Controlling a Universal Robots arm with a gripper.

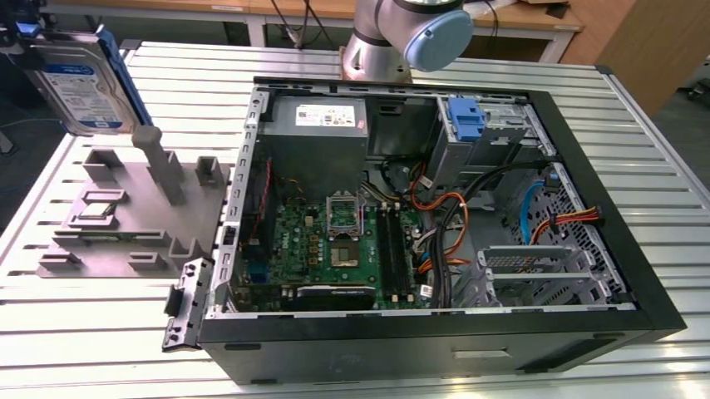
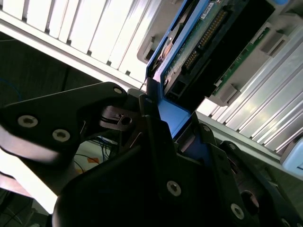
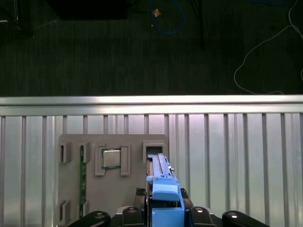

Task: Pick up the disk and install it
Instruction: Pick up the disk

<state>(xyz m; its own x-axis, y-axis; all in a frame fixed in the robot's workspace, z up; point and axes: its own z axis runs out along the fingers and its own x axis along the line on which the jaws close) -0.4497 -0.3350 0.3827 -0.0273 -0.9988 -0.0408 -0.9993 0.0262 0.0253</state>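
Note:
The disk (image 1: 83, 83), a silver-grey drive with a white-and-blue label in a blue carrier, hangs upright in the air at the exterior view's upper left, above the grey fixture (image 1: 122, 216). In the first wrist view the blue carrier (image 3: 163, 191) stands edge-on over the fixture's empty slot (image 3: 154, 151), and my gripper (image 3: 163, 215) is shut on its near end. In the second wrist view the black fingers (image 2: 154, 135) clamp the blue frame (image 2: 173, 113), and the disk's circuit board (image 2: 199, 47) faces the camera.
An open computer case (image 1: 621, 249) lies on the slatted metal table (image 1: 666, 166) at the exterior view's right, with a motherboard (image 1: 332, 241), a grey power supply (image 1: 322, 116), a blue caddy (image 1: 466, 116) and loose cables. The fixture holds a processor chip (image 1: 98, 209). The arm's base (image 1: 405, 33) stands behind the case.

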